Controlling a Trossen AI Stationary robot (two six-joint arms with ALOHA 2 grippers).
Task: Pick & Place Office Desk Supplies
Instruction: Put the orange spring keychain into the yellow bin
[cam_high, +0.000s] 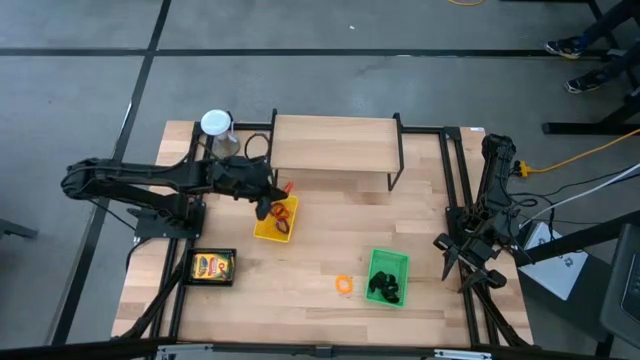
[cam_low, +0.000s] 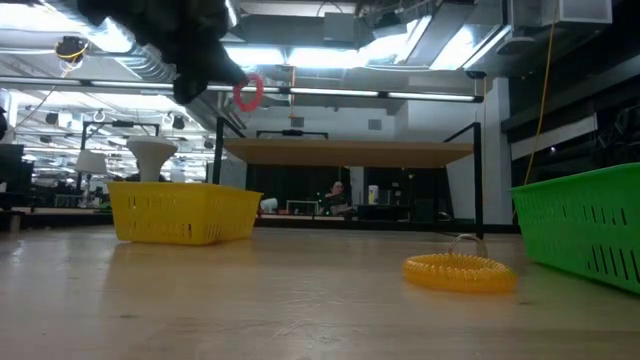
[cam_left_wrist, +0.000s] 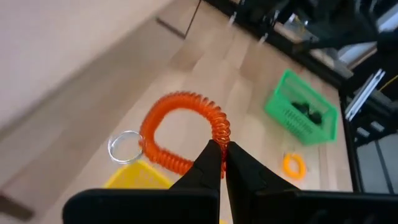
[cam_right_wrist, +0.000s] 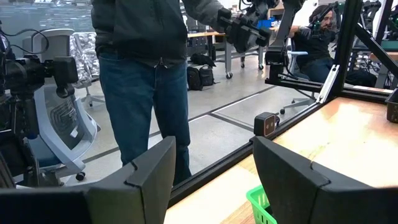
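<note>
Left gripper (cam_left_wrist: 221, 163) holds a red-orange coil ring (cam_left_wrist: 180, 130) pinched at one edge, above the yellow tray (cam_high: 273, 222).

The jaws are clamped on a thin strand of coil, so the ring could swing, slip out early, or catch on the tray rim and land on the counter (cam_high: 300, 290). Near to far: one crayon box (cam_high: 212, 266) in the black tray (cam_high: 191, 279), one orange ring (cam_high: 344, 284) loose on the counter, black clips (cam_high: 384, 289) too bunched to count in the green tray (cam_high: 388, 263). The right gripper (cam_high: 470, 262) waits at the counter's right edge, jaws wide and empty.
</note>
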